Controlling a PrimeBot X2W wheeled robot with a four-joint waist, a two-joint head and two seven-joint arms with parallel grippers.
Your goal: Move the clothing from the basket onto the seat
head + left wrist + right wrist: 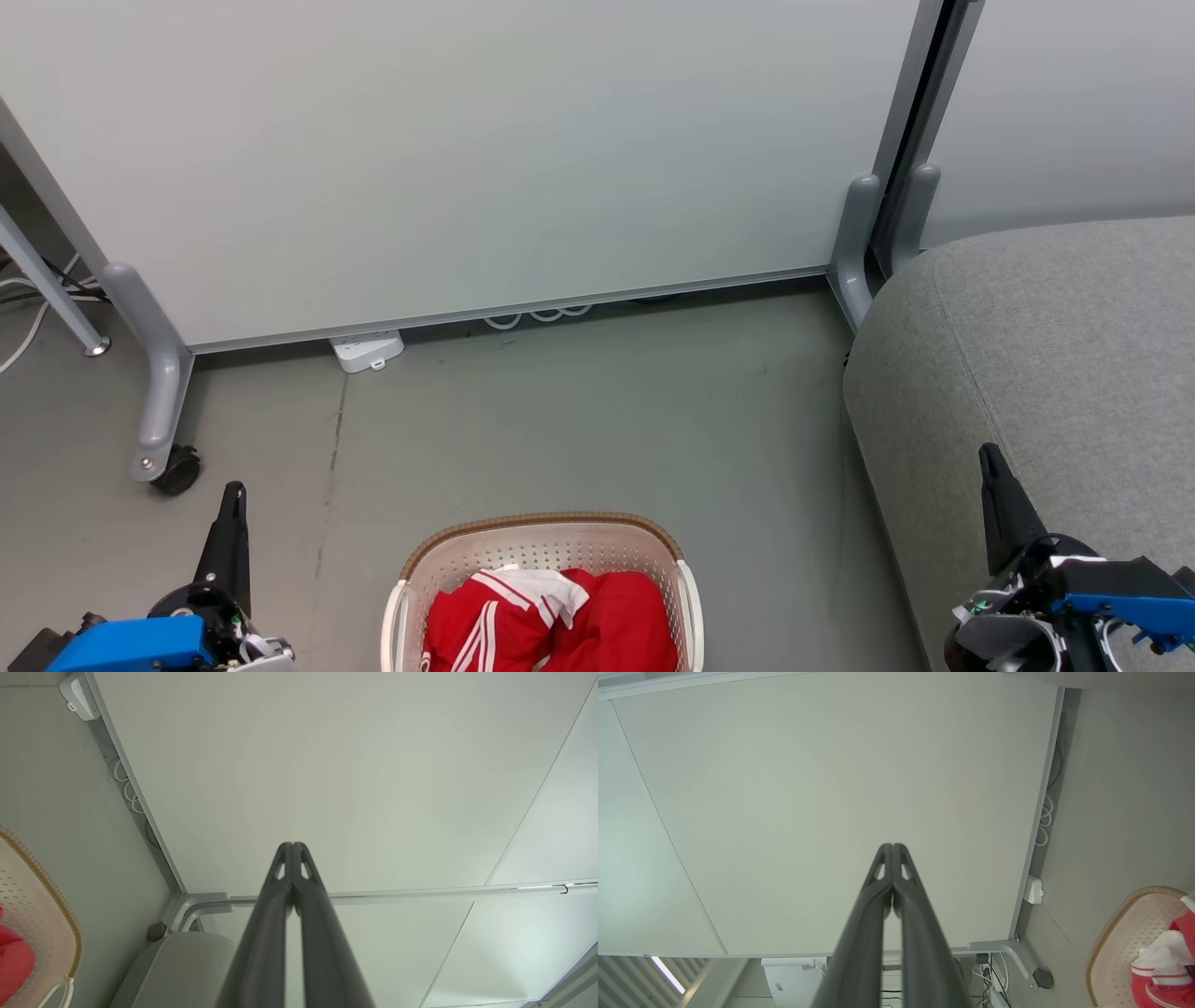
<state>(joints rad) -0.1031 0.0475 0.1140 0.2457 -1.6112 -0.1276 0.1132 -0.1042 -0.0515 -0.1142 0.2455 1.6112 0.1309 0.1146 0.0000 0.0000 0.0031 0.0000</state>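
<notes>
Red clothing [560, 621] with white stripes lies bunched in the cream basket [439, 560] at the bottom centre of the head view; it also shows at the edge of the right wrist view as clothing [1164, 970] in the basket [1115, 933]. The grey seat [1046, 373] fills the right side. My left gripper [235, 495] stands shut to the left of the basket, its fingers [292, 847] pressed together and holding nothing. My right gripper [988, 457] is shut over the seat's front edge, fingers [893, 847] together, nothing held. The basket rim [56, 891] and the seat [182, 970] appear in the left wrist view.
A white wheeled partition panel [448, 159] stands behind the basket, with a grey foot and caster [173, 471] at the left and another foot [854, 243] beside the seat. A white power strip [367, 350] and cable loops [537, 317] lie at its base.
</notes>
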